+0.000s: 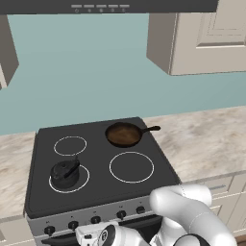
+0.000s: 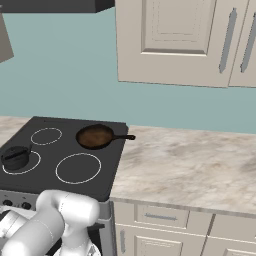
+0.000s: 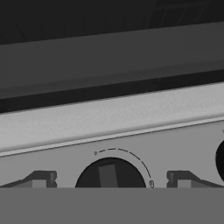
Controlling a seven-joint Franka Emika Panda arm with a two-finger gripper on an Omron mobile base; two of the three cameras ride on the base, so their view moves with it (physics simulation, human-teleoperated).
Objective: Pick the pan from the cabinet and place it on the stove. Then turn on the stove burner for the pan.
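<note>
While the arm folds low in front of the stove (image 1: 98, 144), the pan (image 1: 124, 134) sits on the black glass at the back right burner, its thin handle pointing right toward the marble-look bench (image 2: 190, 165). It covers that ring entirely. On the front left ring stands a squat black kettle (image 1: 65, 174), and the front right ring (image 1: 131, 167) and back left ring (image 1: 70, 145) lie bare.

Down at the grey front panel, the pincer (image 3: 111, 179) is spread wide — one fingertip (image 3: 41, 178) on either side of a black knob (image 3: 109, 175), with clear grey panel showing between each tip and the knob. Nothing is gripped; the tips are apart from the knob, not touching it. The knob's raised bar stands close to upright, and a thin dial arc curves over its top from a small mark on the left down to another on the right. A second knob (image 3: 220, 159) peeks in at the right edge of the hand view.

From the left base view, the row of small knobs (image 1: 96, 219) runs along the stove front, with the robot's wrist just below them. Above the bench to the right of the stove hangs the beige cabinet (image 2: 175, 40), door shut, its long grey bar handle (image 2: 228, 34) vertical — and the range hood (image 1: 110, 6) spans the top over the stove.
</note>
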